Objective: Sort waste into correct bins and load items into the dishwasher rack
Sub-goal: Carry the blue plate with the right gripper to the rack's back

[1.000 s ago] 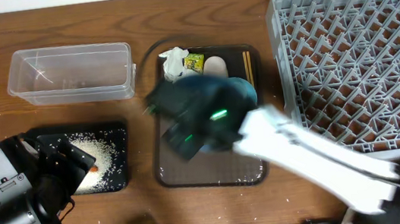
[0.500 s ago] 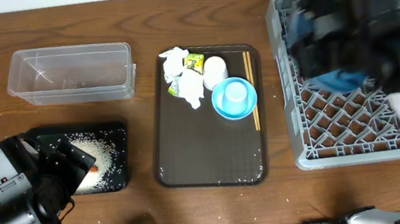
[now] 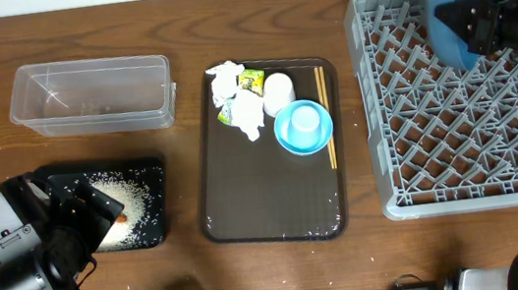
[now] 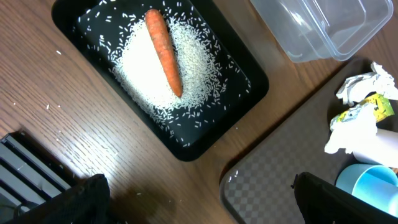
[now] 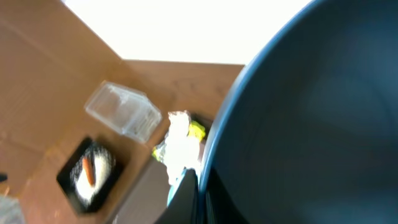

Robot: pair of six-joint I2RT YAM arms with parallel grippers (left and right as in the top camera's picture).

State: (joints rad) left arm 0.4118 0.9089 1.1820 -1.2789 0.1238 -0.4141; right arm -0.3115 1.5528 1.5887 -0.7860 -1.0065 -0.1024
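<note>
Now that the right gripper (image 3: 487,23) has swung away from the middle of the bench, it sits at about two o'clock in the overhead view. It is clamped on the rim of the dark-blue plate (image 3: 454,0), which stands tilted on edge over the far side of the dishwasher rack (image 3: 458,150). A second ago arm and plate hung over the brown serving tray (image 3: 266,199) at the centre. Whether the plate touches the pegs yet I cannot tell, so lowering it into a slot looks like the step in hand. Uncovered on the serving tray are the light-blue bowl (image 3: 302,128), the whitish cup (image 3: 278,88) at its eleven o'clock, the chopsticks (image 3: 325,117) at its three o'clock, and the napkins (image 3: 233,94) and wrapper (image 3: 252,80), both still unsorted. At eight o'clock the left gripper (image 4: 199,205) hangs spread wide and empty by the black tray (image 3: 148,167), which holds the rice (image 4: 149,68) and carrot (image 4: 165,53). The clear container (image 3: 95,96) waits at ten o'clock.
</note>
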